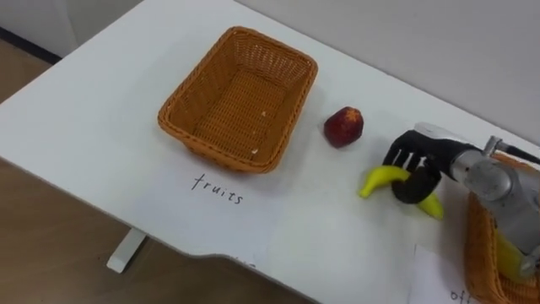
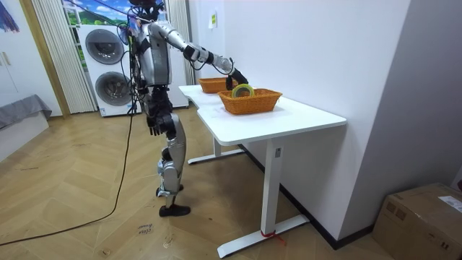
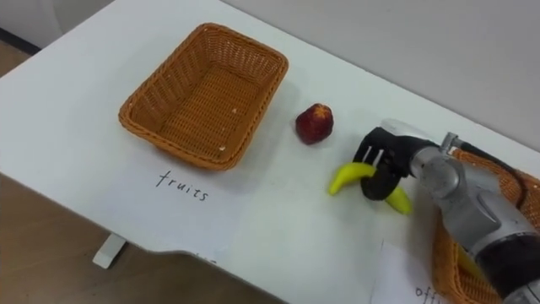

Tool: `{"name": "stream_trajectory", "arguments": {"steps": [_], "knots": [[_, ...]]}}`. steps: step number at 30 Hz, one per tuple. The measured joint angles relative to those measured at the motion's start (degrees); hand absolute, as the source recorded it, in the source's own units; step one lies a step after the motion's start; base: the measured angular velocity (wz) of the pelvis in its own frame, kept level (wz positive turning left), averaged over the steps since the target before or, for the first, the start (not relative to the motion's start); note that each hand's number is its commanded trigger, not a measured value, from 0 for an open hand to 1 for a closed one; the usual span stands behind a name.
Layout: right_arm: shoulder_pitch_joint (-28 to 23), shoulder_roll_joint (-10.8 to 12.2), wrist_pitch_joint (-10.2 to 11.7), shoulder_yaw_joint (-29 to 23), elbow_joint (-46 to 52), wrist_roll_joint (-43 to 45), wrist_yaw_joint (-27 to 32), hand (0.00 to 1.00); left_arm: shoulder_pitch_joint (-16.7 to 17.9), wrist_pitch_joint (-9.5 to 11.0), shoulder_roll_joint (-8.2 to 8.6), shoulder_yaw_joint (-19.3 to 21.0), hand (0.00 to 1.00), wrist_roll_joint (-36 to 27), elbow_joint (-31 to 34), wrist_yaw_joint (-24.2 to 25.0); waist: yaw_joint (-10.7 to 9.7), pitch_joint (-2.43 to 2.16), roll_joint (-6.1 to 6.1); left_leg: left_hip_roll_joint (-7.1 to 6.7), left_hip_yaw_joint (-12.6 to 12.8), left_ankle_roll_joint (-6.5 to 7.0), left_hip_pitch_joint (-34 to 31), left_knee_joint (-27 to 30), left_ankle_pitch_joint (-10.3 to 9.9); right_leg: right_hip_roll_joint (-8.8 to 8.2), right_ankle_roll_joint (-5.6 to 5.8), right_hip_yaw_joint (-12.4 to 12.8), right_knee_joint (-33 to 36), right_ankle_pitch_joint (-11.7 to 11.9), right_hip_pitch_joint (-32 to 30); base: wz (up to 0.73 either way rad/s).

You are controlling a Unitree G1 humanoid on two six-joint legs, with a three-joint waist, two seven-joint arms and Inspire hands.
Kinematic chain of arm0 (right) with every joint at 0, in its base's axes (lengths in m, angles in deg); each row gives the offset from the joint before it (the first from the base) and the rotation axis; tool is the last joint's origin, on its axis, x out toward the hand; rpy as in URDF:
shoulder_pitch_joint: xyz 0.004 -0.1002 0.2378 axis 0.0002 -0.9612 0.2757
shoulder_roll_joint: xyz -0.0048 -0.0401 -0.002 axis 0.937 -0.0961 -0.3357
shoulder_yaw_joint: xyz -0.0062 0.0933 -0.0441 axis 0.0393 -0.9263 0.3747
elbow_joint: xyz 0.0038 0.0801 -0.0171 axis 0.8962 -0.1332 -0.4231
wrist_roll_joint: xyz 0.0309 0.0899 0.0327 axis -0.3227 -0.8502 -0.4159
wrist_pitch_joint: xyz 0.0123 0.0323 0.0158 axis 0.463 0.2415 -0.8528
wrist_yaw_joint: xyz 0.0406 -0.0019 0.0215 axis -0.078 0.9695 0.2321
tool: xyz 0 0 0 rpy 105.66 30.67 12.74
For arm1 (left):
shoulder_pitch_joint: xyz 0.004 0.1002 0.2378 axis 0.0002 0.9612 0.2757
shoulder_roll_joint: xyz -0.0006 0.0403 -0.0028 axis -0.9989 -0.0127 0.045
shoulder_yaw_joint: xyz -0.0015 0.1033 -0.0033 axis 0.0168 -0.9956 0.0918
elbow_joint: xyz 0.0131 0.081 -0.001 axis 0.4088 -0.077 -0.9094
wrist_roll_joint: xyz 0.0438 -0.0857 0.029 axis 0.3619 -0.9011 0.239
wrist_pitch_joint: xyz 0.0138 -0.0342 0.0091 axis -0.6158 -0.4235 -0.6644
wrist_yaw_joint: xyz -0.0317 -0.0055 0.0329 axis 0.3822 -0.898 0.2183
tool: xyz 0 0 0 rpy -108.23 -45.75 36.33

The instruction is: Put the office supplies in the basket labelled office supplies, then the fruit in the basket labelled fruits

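The right robot hand (image 1: 418,169) had its fingers curled round the banana (image 1: 378,179), which lay on the table (image 1: 84,110) between the red apple (image 1: 343,127) and the office-supplies basket (image 1: 477,245). The fruits basket (image 1: 224,154) stood empty, so both fruits remained to be sorted. A yellow-green roll (image 2: 243,90) already sat in the other basket. The left robot hand (image 2: 154,124) hung at the robot's side.

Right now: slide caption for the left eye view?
Right hand curled round banana on table; red fruit beside fruit basket.
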Motion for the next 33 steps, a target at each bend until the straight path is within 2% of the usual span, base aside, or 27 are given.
{"name": "stream_trajectory", "arguments": {"steps": [2, 7, 9, 10, 12, 16, 20, 27, 33], "knots": [[0.0, 0.0, 0.9, -1.8, 1.9, -0.2, -0.6, 1.00, 0.8, 0.4, 0.15, 0.0, 0.00, 0.0, 0.2, -0.1, -0.9, -0.13, 0.09, 0.01, -0.1, 0.00, 0.9, -0.1, 0.0, 0.05, 0.01, 0.0, -0.1, 0.0, 0.8, 0.00], [0.0, 0.0, 1.0, -4.4, 6.8, 0.3, -1.1, 1.00, 2.1, 0.6, 0.23, 0.1, 0.00, 0.1, 0.0, -0.1, -2.3, -0.68, 0.67, -0.01, 0.2, 0.03, 1.3, -0.2, 0.0, -0.02, 0.02, 0.2, -0.1, 0.0, 1.0, -0.02], [0.0, 0.0, 1.4, -4.7, 8.0, 0.3, -1.1, 1.00, 2.8, 0.6, 0.28, 0.8, 0.00, 0.1, 0.1, -0.1, -2.8, -0.64, 1.22, -0.03, 0.3, 0.08, 1.9, -0.5, 0.1, -0.08, 0.02, 0.2, -0.1, 0.0, 1.6, -0.02], [0.0, 0.0, 1.5, -4.9, 8.9, 0.3, -1.1, 1.00, 3.1, 0.6, 0.43, 1.8, 0.00, 0.1, 0.2, -0.1, -3.4, -1.07, 1.52, -0.06, 0.4, 0.11, 2.0, -0.8, 0.2, -0.13, 0.03, 0.3, -0.1, 0.0, 1.6, 0.00], [-0.2, 0.0, 1.5, -6.4, 11.6, 0.4, -1.1, 1.00, 3.4, 0.6, 1.01, 3.4, 0.00, 0.4, 0.2, -0.5, -4.0, -1.40, 1.87, -0.17, 0.4, 0.13, 2.5, -1.0, 0.4, -0.24, 0.04, 0.3, 0.0, 0.0, 1.7, 0.00], [-0.2, 0.0, 2.1, -10.8, 15.0, 0.6, -0.9, 1.00, 3.6, 0.6, 2.76, 5.6, 0.00, 1.2, 0.1, -1.1, -4.2, -0.98, 2.89, -0.42, 0.6, 0.11, 4.9, -3.2, 1.3, -0.46, 0.15, 0.6, -0.1, -0.1, 3.4, -0.01], [-0.2, 0.0, 1.8, -13.3, 15.7, 0.8, -0.9, 1.00, 4.3, 0.5, 3.04, 6.2, 0.00, 1.2, 0.6, -1.1, -4.5, -1.41, 2.28, -0.45, 0.8, 0.01, 5.7, -3.8, 1.5, -0.52, 0.24, 1.0, -0.1, -0.3, 3.8, -0.01], [-0.1, 0.0, 1.5, -13.5, 19.9, 0.8, -0.3, 1.00, 4.8, 0.5, 3.18, 6.2, 0.00, 1.3, 1.3, -0.3, -5.3, -1.28, 2.14, -0.89, 0.7, 0.13, 6.5, -3.9, 1.5, -0.85, 0.59, 1.0, -0.3, -0.7, 4.8, 0.00], [-0.1, 0.0, 1.5, -13.5, 24.2, 0.8, 0.3, 1.00, 4.8, 0.5, 3.20, 6.6, 0.00, 1.3, 1.4, 0.6, -4.6, -1.06, 1.94, -0.93, 0.6, 0.17, 7.9, -4.4, 1.5, -0.76, 0.74, 0.9, -1.1, -0.8, 6.3, 0.03]]}}
